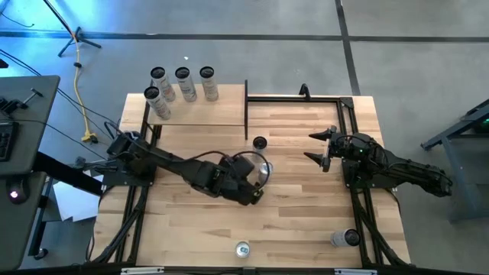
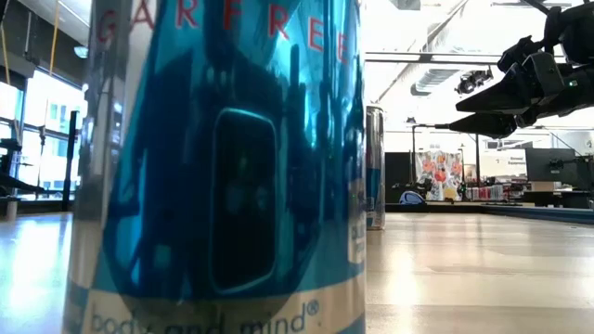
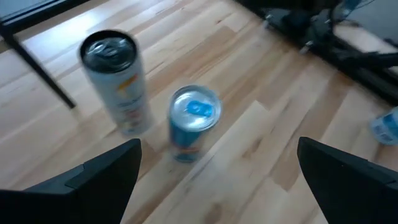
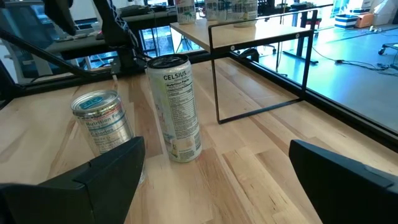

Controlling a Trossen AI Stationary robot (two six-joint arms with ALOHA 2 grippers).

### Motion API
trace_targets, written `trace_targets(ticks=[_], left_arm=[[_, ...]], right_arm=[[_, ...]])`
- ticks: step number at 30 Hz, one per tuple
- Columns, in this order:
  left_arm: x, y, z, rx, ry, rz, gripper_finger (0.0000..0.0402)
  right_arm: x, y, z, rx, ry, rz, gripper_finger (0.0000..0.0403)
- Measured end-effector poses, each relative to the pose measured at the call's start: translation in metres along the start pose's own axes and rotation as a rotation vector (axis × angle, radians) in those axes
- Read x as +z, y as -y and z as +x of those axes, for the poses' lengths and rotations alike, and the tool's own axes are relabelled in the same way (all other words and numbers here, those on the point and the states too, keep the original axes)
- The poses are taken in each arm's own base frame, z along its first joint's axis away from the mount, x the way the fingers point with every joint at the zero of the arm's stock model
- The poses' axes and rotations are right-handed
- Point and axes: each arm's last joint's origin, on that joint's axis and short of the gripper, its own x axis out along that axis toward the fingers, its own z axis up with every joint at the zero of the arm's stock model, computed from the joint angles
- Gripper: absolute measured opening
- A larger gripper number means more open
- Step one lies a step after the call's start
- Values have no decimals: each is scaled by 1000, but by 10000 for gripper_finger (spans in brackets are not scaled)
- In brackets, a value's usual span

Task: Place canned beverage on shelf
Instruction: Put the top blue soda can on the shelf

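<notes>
The shelf (image 1: pixel 206 114) (image 4: pixel 261 28) stands at the table's far left with several cans (image 1: pixel 182 84) upright on its board. Mid-table, a tall white can (image 1: pixel 260 143) (image 3: pixel 115 81) (image 4: pixel 177 109) and a short blue can (image 3: pixel 193 124) (image 4: pixel 102 121) stand upright on their bases. My left gripper (image 1: pixel 258 183) (image 3: pixel 219 146) hovers open just near of the short can, slanting down toward both cans and touching neither. My right gripper (image 1: pixel 312 147) (image 4: pixel 217 146) waits open at the right, pointing toward the table's left edge.
Another blue can (image 1: pixel 243 249) (image 2: pixel 223 167) stands at the near edge, right in front of the low camera. A can (image 1: pixel 344 238) stands upright near the right front corner. A bare black frame (image 1: pixel 306 97) runs along the far right.
</notes>
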Motion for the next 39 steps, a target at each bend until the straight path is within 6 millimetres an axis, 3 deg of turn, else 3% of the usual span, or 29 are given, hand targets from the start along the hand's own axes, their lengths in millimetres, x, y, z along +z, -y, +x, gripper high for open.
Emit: trace_targets(ticks=[4, 9, 15, 23, 39], left_arm=[[0, 7, 8, -39, 17, -9, 400], [-9, 15, 33, -44, 6, 15, 400], [-21, 16, 60, 5, 0, 31, 400], [-21, 16, 85, 22, 38, -11, 400], [-9, 5, 97, 62, 60, -44, 400]], right_arm=[[0, 0, 0, 0, 0, 0, 387], [0, 0, 0, 0, 0, 0, 387], [0, 0, 0, 0, 0, 0, 387], [0, 0, 0, 0, 0, 0, 387], [0, 0, 0, 0, -2, 0, 387]])
